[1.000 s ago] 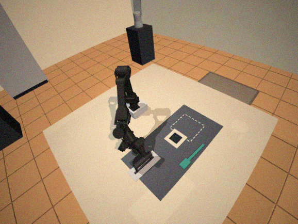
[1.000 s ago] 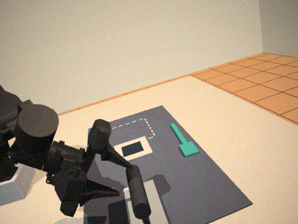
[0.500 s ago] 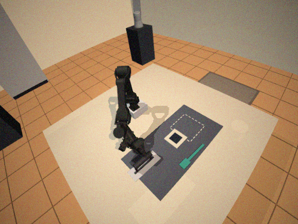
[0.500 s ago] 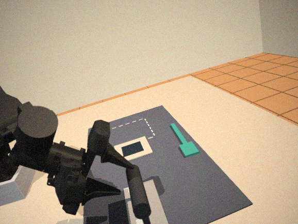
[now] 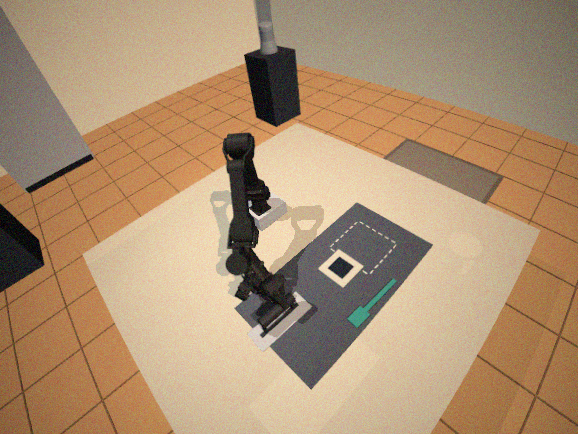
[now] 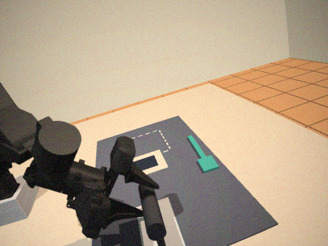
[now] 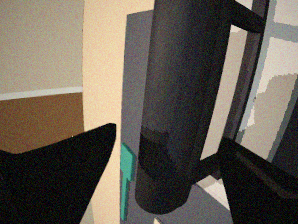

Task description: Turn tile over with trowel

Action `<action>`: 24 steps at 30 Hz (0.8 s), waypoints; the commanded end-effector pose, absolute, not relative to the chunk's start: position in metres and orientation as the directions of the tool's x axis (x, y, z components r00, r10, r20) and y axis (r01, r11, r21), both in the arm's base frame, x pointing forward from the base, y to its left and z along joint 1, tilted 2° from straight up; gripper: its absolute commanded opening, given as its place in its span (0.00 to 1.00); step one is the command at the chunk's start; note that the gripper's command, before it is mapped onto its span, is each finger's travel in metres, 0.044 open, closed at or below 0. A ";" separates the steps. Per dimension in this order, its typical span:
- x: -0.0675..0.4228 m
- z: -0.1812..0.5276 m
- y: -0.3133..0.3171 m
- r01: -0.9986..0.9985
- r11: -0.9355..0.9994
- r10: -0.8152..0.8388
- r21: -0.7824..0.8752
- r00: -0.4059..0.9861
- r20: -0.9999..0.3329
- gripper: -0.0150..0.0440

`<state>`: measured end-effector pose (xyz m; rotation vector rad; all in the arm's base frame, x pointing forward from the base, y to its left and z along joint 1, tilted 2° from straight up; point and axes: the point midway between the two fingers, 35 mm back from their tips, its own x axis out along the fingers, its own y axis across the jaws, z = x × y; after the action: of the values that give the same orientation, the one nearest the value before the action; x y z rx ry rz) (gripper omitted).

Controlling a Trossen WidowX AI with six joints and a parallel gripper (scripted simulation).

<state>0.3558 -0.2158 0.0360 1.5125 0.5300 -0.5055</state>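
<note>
The trowel lies at the near left end of the dark grey mat. It has a dark round handle above a pale flat blade. My gripper is open and low over the trowel, with one finger on each side of the handle. The cream tile lies flat with its dark square mark up, beside the dashed outline, touching the outline's near corner.
A teal flat tool lies on the mat to the right of the tile. The arm's pale base block stands to the left of the mat. A black box and a grey floor patch lie beyond the table.
</note>
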 end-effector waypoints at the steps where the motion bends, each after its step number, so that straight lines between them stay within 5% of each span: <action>1: 0.362 0.029 -0.215 0.618 -0.007 0.015 0.786 0.786 -0.618 0.76; 16: 0.379 0.015 -0.214 0.617 -0.007 0.016 0.787 0.787 -0.616 0.76; 21: 0.379 0.015 -0.214 0.617 -0.007 0.016 0.787 0.787 -0.616 0.54; 24: 0.379 0.015 -0.214 0.617 -0.007 0.016 0.787 0.787 -0.616 0.51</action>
<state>0.3788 -0.2133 0.0174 1.5136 0.5311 -0.5021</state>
